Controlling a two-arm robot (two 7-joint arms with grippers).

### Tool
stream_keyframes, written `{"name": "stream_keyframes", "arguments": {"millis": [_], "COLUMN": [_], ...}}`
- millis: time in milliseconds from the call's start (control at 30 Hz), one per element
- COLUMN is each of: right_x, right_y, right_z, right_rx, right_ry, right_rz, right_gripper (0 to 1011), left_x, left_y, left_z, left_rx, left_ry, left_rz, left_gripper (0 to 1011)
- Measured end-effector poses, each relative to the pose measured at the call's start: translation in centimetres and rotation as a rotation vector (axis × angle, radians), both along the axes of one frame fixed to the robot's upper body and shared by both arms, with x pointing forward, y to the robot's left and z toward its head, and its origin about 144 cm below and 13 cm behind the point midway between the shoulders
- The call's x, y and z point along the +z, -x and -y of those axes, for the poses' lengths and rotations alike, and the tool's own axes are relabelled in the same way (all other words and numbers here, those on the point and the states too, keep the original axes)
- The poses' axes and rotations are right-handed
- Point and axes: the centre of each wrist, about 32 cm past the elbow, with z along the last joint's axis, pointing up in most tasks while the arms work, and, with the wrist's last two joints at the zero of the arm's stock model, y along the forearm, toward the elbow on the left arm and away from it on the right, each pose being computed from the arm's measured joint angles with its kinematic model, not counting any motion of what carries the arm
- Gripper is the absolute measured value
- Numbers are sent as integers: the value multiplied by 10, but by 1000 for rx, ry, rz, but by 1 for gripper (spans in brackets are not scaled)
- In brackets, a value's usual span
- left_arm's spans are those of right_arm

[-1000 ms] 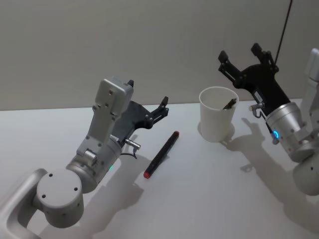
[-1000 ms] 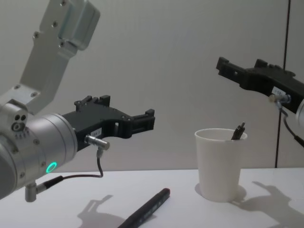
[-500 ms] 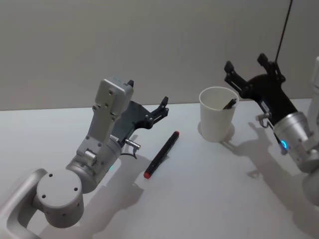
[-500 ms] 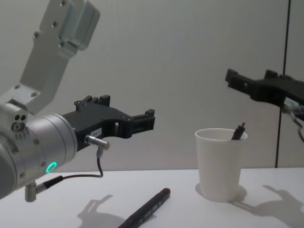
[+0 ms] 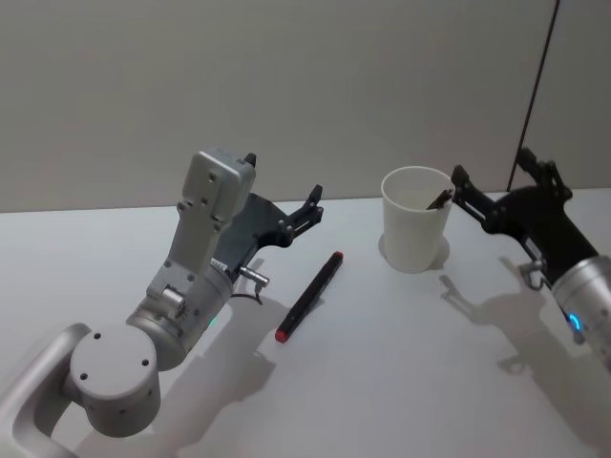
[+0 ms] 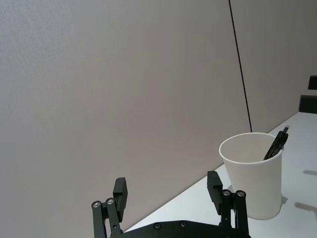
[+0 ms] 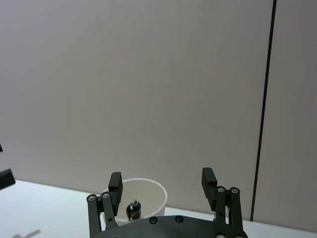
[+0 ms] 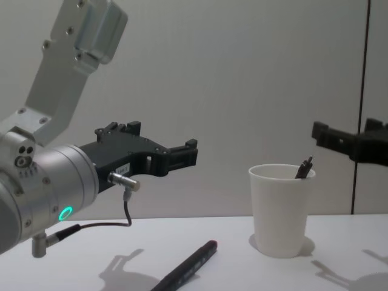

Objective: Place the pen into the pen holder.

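Both wide and empty, we log left gripper, right gripper flanking cup; dark pen inside, red-tipped pen left.

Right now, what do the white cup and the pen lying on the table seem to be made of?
The cup: probably paper, matte white; its wall looks thin and its rim is rolled. The pen: probably plastic, a black body with a slight sheen and a red end; a coated metal barrel cannot be ruled out from the look alone.
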Motion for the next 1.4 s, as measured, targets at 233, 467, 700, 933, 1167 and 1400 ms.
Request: {"name": "stream_keyframes", "arguments": {"millis": [233, 467, 700, 933, 1167, 1400], "right_x": [0, 2, 2, 2, 2, 2], "right_y": [18, 33, 36, 36, 36, 36], "right_z": [4, 7, 7, 7, 7, 7], "right_rx": [-15, -25, -28, -28, -28, -28], "right_ry": [36, 68, 74, 74, 74, 74], "right_rz": [-41, -77, -84, -84, -84, -83], "right_gripper": [1002, 1001, 1001, 1001, 1002, 1002], "left_x": [0, 0, 0, 0, 0, 1], "left_y": [0, 0, 0, 0, 0, 1], "left_z": [0, 0, 0, 0, 0, -4], "left_rx": [0, 0, 0, 0, -1, -27], "left_ry": [0, 0, 0, 0, 0, 9], "left_rz": [0, 0, 0, 0, 0, -16], "left_gripper": [1003, 1002, 1003, 1002, 1002, 1003]}}
